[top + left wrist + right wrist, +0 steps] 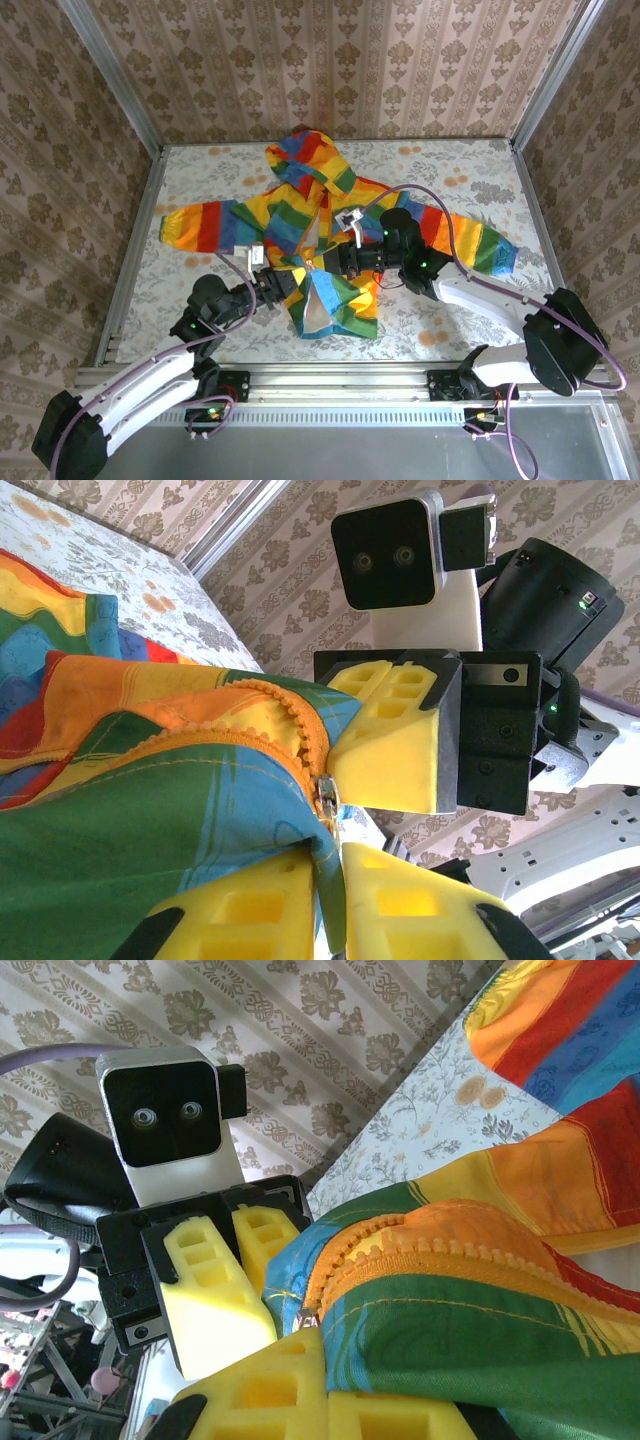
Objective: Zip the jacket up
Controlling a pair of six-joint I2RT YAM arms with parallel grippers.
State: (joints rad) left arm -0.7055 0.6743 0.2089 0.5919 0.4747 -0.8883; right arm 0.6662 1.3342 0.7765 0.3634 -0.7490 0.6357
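Orange zipper (285,705): long axis runs from frame centre up toward hood (310,155).
Left claw (328,880): part open around jacket (300,215) fabric.
Right claw (322,1380): pinched shut on jacket beside slider (326,802); nearer.

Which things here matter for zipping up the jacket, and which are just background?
Job: jacket, its orange zipper, left end effector, right end effector.
Just there: flowered tabletop, patterned walls, metal frame.

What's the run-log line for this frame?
left hand: part open around jacket beside zipper | right hand: shut on jacket | lower front: open, lining showing | hands: facing tip-to-tip
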